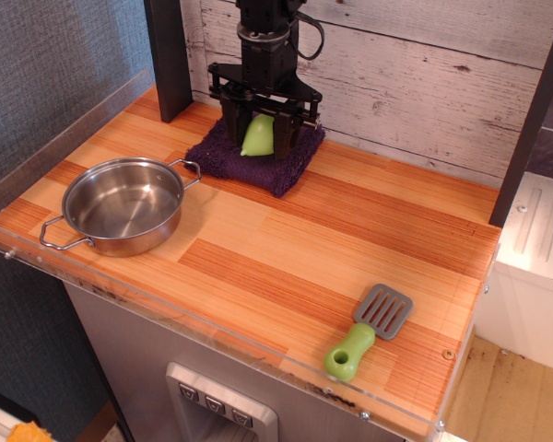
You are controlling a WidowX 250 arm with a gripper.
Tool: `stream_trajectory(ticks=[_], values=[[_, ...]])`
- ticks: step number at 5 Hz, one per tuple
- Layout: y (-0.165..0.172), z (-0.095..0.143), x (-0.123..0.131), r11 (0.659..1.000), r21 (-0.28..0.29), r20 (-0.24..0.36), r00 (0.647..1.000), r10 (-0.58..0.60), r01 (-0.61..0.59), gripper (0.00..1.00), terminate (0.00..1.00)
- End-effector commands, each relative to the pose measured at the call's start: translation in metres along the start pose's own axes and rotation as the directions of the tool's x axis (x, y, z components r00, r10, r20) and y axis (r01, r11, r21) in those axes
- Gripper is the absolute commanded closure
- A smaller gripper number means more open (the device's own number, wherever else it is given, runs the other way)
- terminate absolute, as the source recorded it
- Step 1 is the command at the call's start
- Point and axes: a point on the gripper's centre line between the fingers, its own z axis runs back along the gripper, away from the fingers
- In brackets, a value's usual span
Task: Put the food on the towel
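The light-green plastic pear (258, 136) sits between the fingers of my gripper (261, 143) at the back of the counter. It is directly over the folded dark purple towel (258, 161), at or just above its surface; contact cannot be told. The black fingers stand on each side of the pear, and the gripper is shut on it. The arm rises straight up out of the frame's top. The towel's back part is hidden behind the gripper.
A steel pot (124, 204) with two handles stands at the left. A grey spatula with a green handle (367, 333) lies near the front right edge. A dark post (169, 55) stands to the left of the towel, against the plank wall. A clear rail runs along the counter's front and left.
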Motion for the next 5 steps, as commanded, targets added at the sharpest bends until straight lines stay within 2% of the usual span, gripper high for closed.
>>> stream_trajectory(ticks=[1, 2, 3, 4, 5], values=[[0.007, 0.011, 0.009, 1.0, 0.024, 0.031, 1.0, -0.006, 0.006, 1.0, 0.0], [0.011, 0.008, 0.009, 0.999, 0.032, 0.013, 1.0, -0.005, 0.005, 1.0, 0.0], [0.013, 0.005, 0.008, 0.999, 0.03, -0.02, 1.0, -0.015, 0.016, 0.0, 0.0], [0.012, 0.019, 0.006, 1.0, 0.014, -0.001, 1.0, -0.016, 0.016, 0.0, 0.0], [0.01, 0.05, -0.005, 1.0, -0.007, 0.046, 0.999, -0.015, 0.016, 0.0, 0.0]])
